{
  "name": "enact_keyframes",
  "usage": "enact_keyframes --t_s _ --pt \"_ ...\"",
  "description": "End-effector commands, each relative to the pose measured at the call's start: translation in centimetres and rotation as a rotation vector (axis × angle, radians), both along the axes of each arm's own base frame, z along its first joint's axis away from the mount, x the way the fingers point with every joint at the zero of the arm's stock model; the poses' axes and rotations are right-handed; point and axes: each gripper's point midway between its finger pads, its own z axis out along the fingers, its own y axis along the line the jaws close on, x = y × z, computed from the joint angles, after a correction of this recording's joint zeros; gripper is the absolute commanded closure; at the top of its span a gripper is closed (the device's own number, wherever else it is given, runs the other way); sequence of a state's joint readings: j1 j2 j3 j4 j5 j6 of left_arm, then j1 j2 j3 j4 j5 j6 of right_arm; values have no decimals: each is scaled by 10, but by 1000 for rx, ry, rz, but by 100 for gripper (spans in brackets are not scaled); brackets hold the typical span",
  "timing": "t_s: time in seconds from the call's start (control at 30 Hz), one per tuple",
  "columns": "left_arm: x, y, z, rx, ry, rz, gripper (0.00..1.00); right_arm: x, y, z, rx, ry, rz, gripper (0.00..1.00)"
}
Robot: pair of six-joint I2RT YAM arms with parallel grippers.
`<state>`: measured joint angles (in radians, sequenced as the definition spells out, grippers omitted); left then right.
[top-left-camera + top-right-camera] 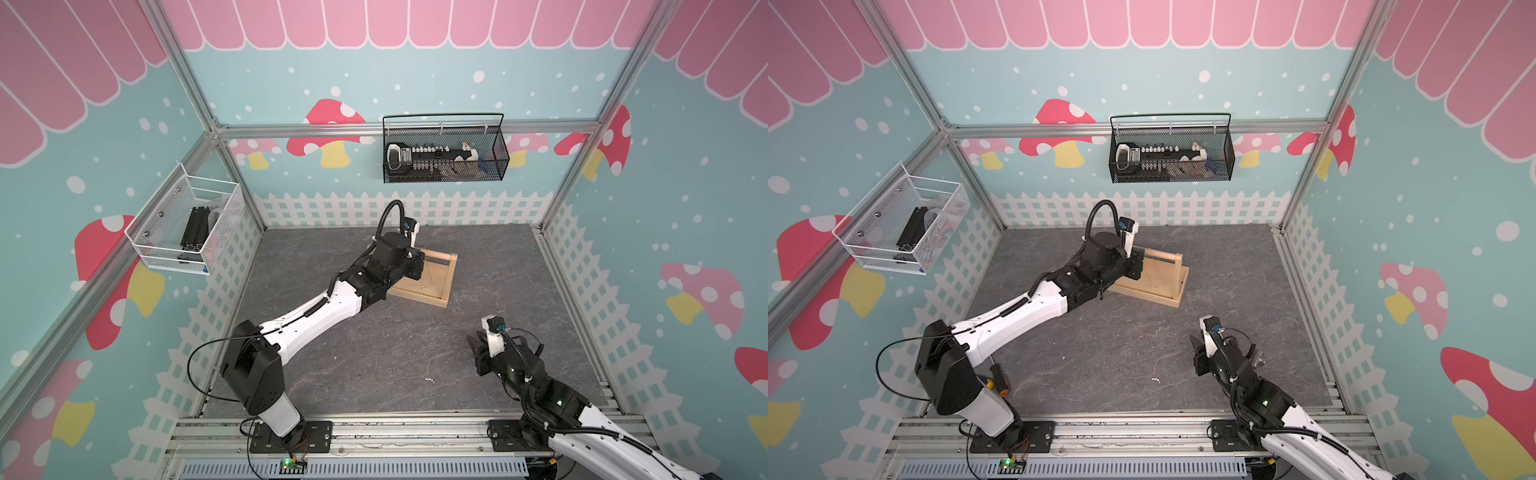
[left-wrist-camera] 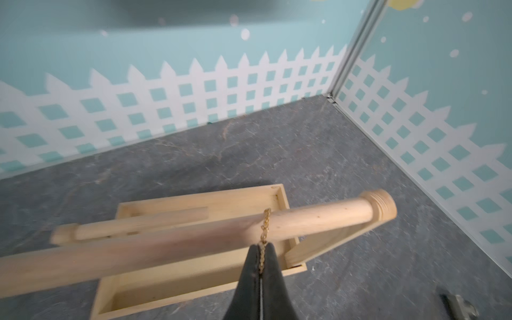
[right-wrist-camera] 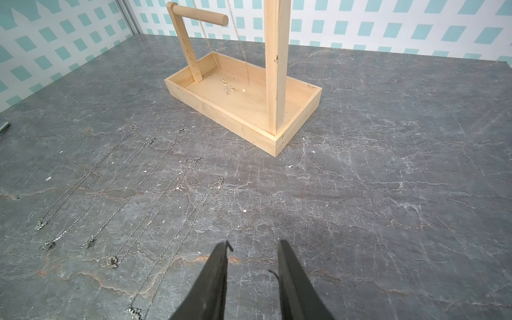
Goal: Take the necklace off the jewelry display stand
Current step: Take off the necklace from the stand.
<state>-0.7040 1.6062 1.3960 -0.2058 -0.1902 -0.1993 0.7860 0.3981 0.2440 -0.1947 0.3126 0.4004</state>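
left arm [image 1: 316, 307] outstretched, jaws on necklace [image 2: 266, 221]

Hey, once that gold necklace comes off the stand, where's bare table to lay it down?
Bare table runs between the jewelry display stand and the right wall, and behind the stand toward the fence wall. Crowded: silver chains lie in a row ahead of the right gripper; the left gripper pinches the necklace at the stand's bar.

The jewelry display stand [image 3: 221, 116] is coloured pale wood, the necklace [image 2: 266, 221] gold, the surface [image 3: 388, 194] grey veined with white, the walls [image 1: 415, 83] teal with mushrooms.
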Motion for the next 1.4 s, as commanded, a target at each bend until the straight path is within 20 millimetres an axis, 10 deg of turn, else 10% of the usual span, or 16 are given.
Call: enact_keyframes --t_s 0.0,0.3,0.8,1.37 --pt "6 51 13 134 -41 165 100 -1 0 -4 -1 6 3 68" --pt "12 118 26 315 -82 396 100 -1 -1 -4 -2 7 0 68" --pt "-17 144 41 307 -63 435 100 0 -5 -1 3 -5 -18 68" --pt "-149 42 67 -155 47 -237 100 0 -41 9 28 -55 -192 69"
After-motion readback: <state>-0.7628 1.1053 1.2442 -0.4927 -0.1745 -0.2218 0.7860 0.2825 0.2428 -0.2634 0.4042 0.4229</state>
